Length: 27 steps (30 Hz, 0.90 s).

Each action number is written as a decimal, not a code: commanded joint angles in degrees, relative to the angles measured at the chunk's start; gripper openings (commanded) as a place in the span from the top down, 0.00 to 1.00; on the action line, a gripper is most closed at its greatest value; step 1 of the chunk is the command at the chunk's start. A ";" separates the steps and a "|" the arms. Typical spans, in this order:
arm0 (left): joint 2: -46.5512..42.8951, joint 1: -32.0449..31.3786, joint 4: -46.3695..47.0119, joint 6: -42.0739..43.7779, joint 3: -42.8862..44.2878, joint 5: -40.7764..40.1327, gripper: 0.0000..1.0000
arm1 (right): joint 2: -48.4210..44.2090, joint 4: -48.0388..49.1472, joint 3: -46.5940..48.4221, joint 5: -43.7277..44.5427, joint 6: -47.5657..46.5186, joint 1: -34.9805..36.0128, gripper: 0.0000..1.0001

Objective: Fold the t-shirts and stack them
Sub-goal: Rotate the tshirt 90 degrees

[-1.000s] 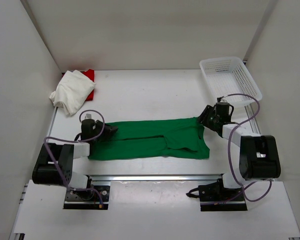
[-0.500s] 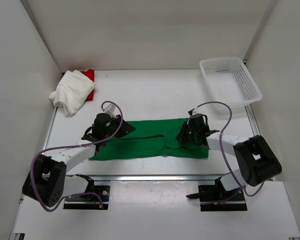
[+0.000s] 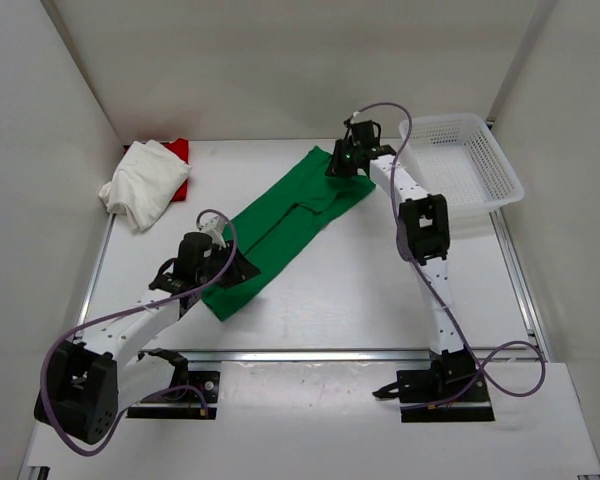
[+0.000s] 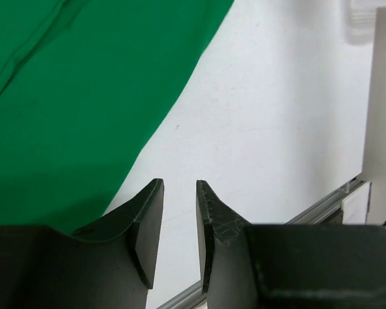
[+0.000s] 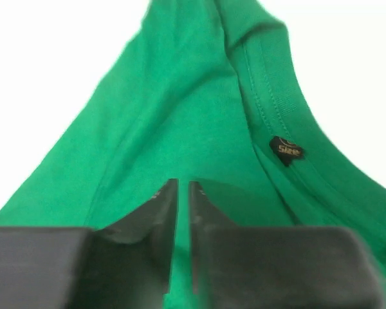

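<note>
The green t-shirt [image 3: 280,225] lies folded into a long strip, running diagonally from the near left to the far middle of the table. My right gripper [image 3: 340,165] is opening at its far end, by the collar; the right wrist view shows the jaws [image 5: 183,182] slightly apart over green cloth [image 5: 180,96] near the size label [image 5: 285,150]. My left gripper [image 3: 242,272] sits by the shirt's near end; in its wrist view the jaws [image 4: 179,182] stand narrowly apart over bare table, with the green edge [image 4: 83,96] beside the left finger. The white t-shirt [image 3: 140,185] lies crumpled on the red t-shirt [image 3: 180,150] at the far left.
The white mesh basket [image 3: 440,119] stands at the far right, close to the outstretched right arm. White walls enclose the table on three sides. An aluminium rail [image 3: 330,353] runs along the near edge and shows in the left wrist view [image 4: 321,206].
My right gripper has swung the shirt's right end from the near right to the far middle, turning the strip diagonal. My left gripper stayed near the shirt's near end, rising slightly.
</note>
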 commanded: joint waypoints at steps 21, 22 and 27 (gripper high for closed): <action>-6.81 6.99 -8.44 4.99 4.68 1.09 0.63 | -52.93 38.19 -80.05 2.67 15.29 23.41 0.68; -6.63 7.26 -8.71 5.86 5.81 0.30 0.63 | -50.03 39.78 -79.26 3.19 15.99 23.67 0.68; -4.35 7.09 -8.28 5.16 5.13 2.14 0.62 | -39.82 44.45 -75.66 5.21 21.61 22.62 0.60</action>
